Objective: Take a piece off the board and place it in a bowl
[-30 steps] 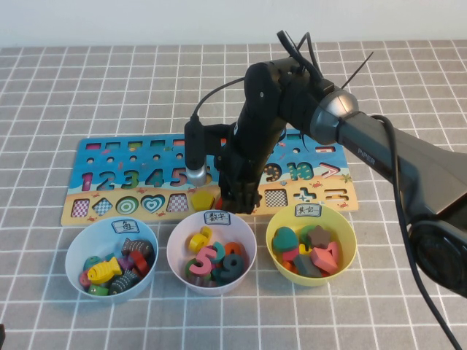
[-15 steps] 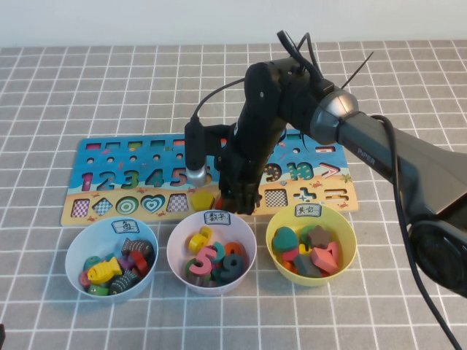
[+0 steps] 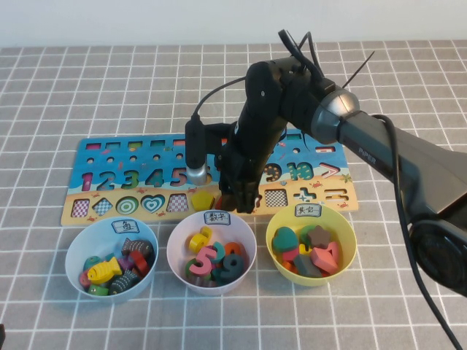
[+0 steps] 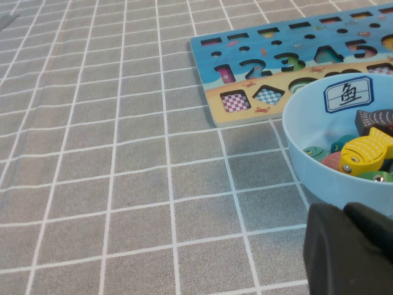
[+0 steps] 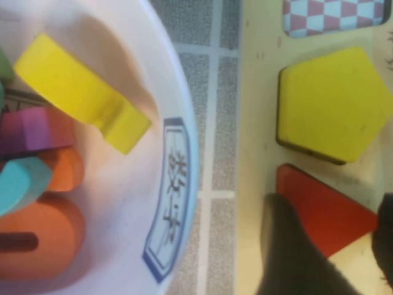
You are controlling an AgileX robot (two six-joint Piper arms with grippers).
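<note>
The board [image 3: 109,157] lies across the table, blue above and sandy below. In the right wrist view the piece [image 5: 325,206], a red triangle, sits in its slot beside the yellow pentagon [image 5: 331,104]. My right gripper [image 5: 331,212] points down at the board's front edge [image 3: 237,204], one dark finger [image 5: 288,246] pressed against each side of the piece. In the high view the gripper hides the piece. The yellow-green bowl [image 3: 271,232] stands just right of it, holding several shapes. My left gripper [image 4: 350,246] hovers off the board's left end, fingers together.
A pale pinkish-white bowl [image 3: 175,251] with numbers sits directly in front of the right gripper, its labelled rim [image 5: 169,184] close to the board edge. A light blue bowl [image 3: 73,251] of fish stands at the left, near the left gripper [image 4: 307,153].
The right arm has stayed in place over the board's front edge. Its fingers have closed in on the red piece. Nothing else has moved.
</note>
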